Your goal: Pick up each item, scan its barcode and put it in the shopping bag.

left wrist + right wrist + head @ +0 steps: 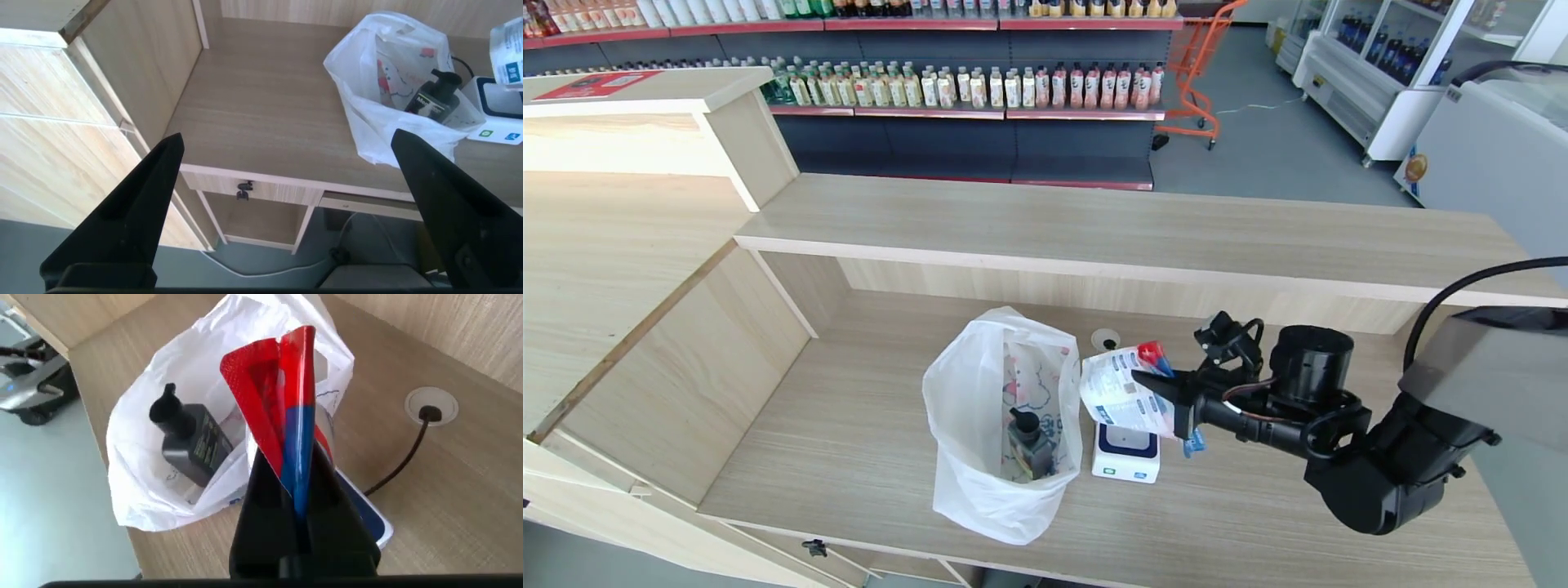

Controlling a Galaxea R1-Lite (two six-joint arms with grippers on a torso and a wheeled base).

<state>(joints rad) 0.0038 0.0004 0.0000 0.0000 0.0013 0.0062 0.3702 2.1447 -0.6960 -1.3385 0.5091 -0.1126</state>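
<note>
The wooden table carries an open white shopping bag. Right gripper: jaws clenched on a white pouch, held above, possibly touching, the barcode scanner just beside the bag. A dark pump bottle is in the bag. Left gripper: jaws released, off the table's front edge.

The pouch hides perhaps half of the white scanner.
</note>
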